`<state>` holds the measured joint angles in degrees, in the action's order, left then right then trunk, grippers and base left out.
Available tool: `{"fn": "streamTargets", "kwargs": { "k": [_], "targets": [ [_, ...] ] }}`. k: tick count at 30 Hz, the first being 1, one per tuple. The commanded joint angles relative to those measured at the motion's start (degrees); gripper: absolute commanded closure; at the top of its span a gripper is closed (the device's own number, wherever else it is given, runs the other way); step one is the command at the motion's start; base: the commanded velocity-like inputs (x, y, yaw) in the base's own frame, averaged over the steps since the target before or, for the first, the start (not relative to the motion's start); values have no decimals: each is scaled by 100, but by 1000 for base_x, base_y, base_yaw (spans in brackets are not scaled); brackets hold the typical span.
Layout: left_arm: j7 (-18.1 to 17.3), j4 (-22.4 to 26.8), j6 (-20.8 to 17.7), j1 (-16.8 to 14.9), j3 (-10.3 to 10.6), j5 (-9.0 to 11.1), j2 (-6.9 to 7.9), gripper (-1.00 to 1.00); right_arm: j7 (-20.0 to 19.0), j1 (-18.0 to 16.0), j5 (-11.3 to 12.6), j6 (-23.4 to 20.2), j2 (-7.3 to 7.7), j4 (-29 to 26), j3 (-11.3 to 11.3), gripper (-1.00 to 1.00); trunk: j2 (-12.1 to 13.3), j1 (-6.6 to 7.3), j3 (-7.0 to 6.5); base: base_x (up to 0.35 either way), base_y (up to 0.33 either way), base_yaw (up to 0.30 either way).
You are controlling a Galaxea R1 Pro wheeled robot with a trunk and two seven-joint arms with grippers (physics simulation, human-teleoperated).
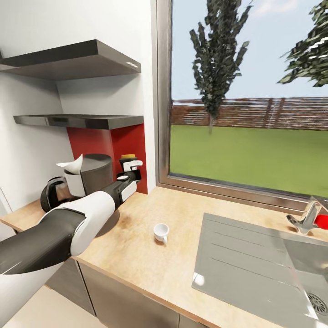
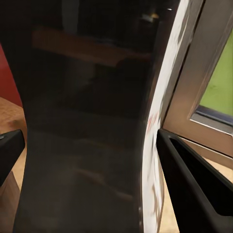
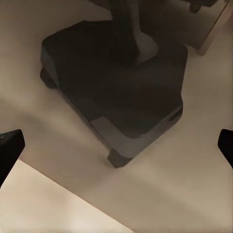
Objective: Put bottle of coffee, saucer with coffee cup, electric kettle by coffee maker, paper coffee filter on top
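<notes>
The coffee maker (image 1: 93, 175) stands at the left end of the kitchen countertop (image 1: 150, 259), with the paper coffee filter (image 1: 73, 163) on top. Just right of it, against the red wall panel, is the bottle of coffee (image 1: 127, 157), dark with a yellow lid. My left gripper (image 1: 130, 172) is shut on it. In the left wrist view the dark jar (image 2: 87, 121) spans the gap between both fingers (image 2: 194, 189). The white coffee cup (image 1: 161, 232) stands alone on the counter. The kitchen shelf (image 1: 77, 120) hangs above. My right gripper (image 3: 116, 145) is open over the floor.
A steel sink (image 1: 255, 264) with a faucet (image 1: 310, 216) takes up the counter's right side. A large window (image 1: 246, 100) runs behind it. A thicker dark slab (image 1: 73, 59) hangs above the shelf. The right wrist view looks down at my dark base (image 3: 116, 82).
</notes>
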<state>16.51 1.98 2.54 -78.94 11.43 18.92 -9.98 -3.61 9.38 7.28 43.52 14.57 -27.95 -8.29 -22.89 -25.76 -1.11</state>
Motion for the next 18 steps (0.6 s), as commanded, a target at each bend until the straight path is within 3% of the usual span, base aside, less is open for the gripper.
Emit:
{"fn": "streamTargets", "kwargs": {
  "k": [1,18],
  "targets": [
    [19,-5,19,0,52,50,-2,100,-35,3,63,8,7,-6,-24,-100,-3,-2,4,0,0,0],
    [19,-5,18,2,52,50,-2,100,-35,3,63,8,9,-9,-24,-100,-3,-2,144,0,0,0]
  ]
}}
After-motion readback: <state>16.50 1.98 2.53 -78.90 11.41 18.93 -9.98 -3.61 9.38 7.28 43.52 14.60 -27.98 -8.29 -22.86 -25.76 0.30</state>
